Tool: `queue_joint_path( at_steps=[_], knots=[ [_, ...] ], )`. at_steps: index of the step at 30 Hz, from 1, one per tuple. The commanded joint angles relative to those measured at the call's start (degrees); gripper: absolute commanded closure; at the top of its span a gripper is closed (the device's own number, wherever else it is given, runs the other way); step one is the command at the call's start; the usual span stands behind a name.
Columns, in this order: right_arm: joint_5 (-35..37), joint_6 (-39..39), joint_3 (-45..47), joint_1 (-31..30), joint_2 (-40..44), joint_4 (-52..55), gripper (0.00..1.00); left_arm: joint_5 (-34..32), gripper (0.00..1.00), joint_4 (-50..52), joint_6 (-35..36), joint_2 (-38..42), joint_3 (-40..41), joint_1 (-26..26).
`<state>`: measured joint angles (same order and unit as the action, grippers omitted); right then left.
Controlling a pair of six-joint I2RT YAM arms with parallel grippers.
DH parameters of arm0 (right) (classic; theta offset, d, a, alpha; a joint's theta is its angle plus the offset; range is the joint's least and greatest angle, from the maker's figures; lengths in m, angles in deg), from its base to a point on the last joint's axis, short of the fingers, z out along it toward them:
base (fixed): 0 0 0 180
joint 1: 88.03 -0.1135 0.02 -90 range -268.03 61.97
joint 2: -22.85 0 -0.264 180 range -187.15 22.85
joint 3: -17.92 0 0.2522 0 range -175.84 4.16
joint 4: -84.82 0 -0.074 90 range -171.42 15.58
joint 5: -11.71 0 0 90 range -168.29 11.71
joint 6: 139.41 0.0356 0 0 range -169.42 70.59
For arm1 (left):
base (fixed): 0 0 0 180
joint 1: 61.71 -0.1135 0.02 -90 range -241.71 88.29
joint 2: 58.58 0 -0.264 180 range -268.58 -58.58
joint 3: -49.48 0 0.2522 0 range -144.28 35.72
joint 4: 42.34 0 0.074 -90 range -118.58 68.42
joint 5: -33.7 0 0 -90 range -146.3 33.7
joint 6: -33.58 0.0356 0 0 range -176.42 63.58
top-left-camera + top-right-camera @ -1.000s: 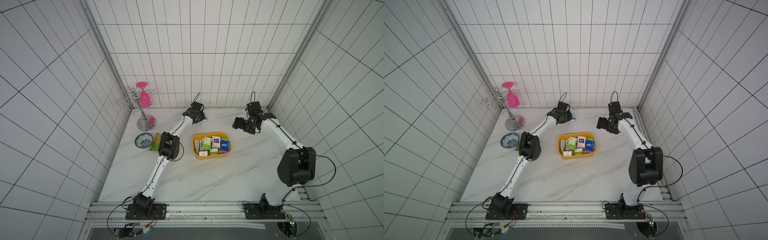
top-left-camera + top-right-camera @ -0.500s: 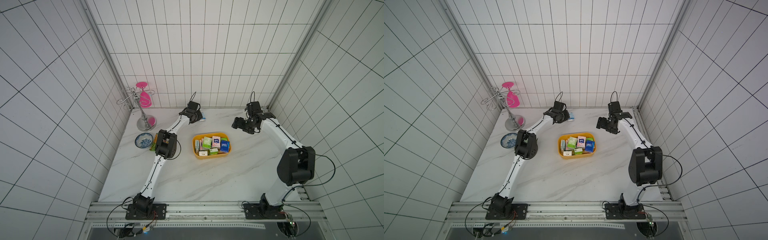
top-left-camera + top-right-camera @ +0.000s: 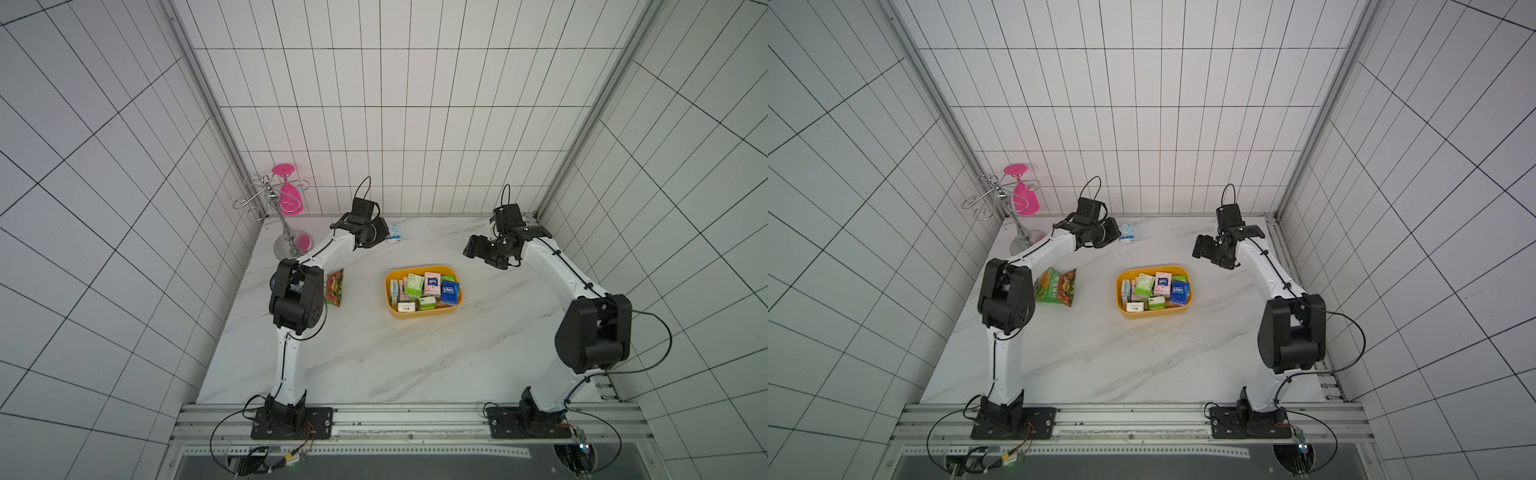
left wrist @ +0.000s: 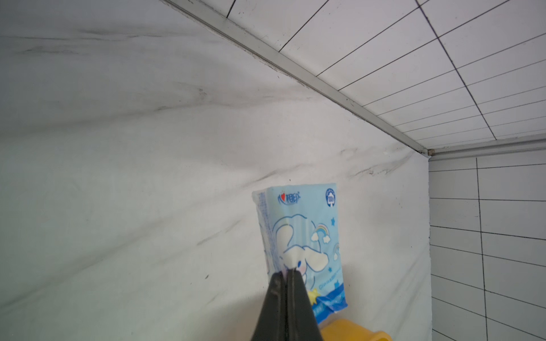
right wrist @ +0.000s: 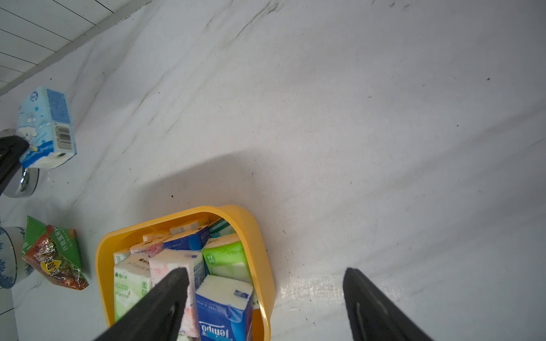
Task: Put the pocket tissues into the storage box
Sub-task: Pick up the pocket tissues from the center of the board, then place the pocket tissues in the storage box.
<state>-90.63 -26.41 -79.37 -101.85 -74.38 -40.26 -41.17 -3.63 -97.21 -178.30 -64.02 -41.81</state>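
We see two arms of one make, the left arm [image 3: 291,374] and the right arm [image 3: 555,270]. Each has slim white links, a bulky black elbow housing [image 3: 297,303], a black wrist block and a flat black base plate [image 3: 320,424]. A thin black cable [image 3: 284,361] runs along each white link and loops free above the wrist. In our wrist views the fingers [image 4: 274,310] are plain matte black wedges tapering to the tip.
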Motion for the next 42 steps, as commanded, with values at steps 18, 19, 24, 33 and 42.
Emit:
queue_joint_path(
  at_steps=[18,19,24,33,42],
  knots=[
    [-3.79,0.87,14.96,-0.06,11.8,-2.57,0.15,-2.18,1.0,-5.18,1.9,32.34,38.98,10.66],
    [-3.71,0.5,15.19,-0.06,12.42,-2.21,0.15,-3.42,1.0,-4.79,2.55,31.93,39.18,10.69],
    [-2.69,-0.93,15.72,-0.09,14.9,-1.14,0.14,-8.93,1.0,-2.58,6.85,29.26,37.7,10.69],
    [-2.05,-1.03,15.02,-0.06,15.39,-1.02,0.14,-9.25,1.0,-3.15,9.53,23.71,33.49,12.85],
    [-1.1,-1.3,14.38,-0.02,14.79,-1.08,0.14,-8.65,1.0,-5.12,7.04,22.08,33.17,16.13]
  ],
)
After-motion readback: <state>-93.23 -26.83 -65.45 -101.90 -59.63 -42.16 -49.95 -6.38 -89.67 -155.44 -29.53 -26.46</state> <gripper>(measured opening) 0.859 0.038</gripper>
